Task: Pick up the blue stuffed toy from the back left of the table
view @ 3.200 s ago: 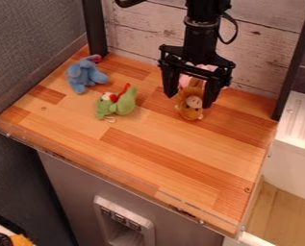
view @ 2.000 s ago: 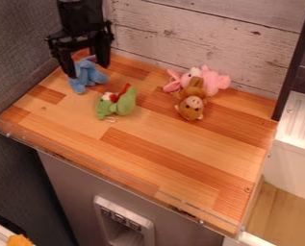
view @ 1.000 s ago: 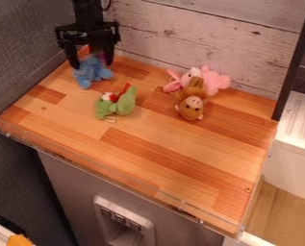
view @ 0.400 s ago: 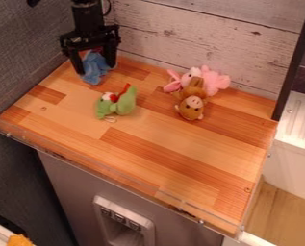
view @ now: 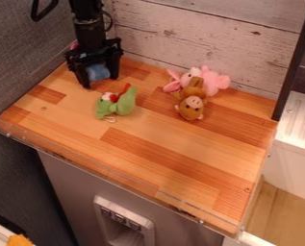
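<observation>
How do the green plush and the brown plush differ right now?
Colour: the green plush is green with a bright red part; the brown plush is brown with a pale muzzle.
Contact: green plush sits apart from the pink plush; brown plush lies against it.
Placement: green plush is toward the picture's left; brown plush is right of centre.
Shared: both are small soft toys on the wooden tabletop.

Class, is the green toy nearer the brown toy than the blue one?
No, the green toy lies near the blue toy, with a wider gap to the brown toy.
</observation>
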{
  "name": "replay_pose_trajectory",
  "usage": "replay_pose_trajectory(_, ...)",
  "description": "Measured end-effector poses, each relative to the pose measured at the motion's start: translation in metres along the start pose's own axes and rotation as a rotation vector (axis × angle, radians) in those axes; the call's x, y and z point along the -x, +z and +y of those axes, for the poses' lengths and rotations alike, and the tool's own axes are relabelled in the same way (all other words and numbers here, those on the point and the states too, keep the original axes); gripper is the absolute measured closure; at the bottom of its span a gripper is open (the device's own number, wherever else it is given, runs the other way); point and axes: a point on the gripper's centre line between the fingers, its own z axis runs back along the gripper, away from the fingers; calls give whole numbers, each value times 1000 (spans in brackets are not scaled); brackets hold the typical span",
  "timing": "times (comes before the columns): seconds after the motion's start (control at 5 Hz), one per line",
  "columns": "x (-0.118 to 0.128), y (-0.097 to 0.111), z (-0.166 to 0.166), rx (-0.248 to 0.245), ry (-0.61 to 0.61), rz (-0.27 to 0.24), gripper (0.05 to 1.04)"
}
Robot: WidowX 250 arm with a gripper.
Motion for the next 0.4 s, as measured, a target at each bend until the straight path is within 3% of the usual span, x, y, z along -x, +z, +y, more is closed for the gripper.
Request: replay_pose_trajectory(0.4,0,-1,-2,10,-153,-9,561)
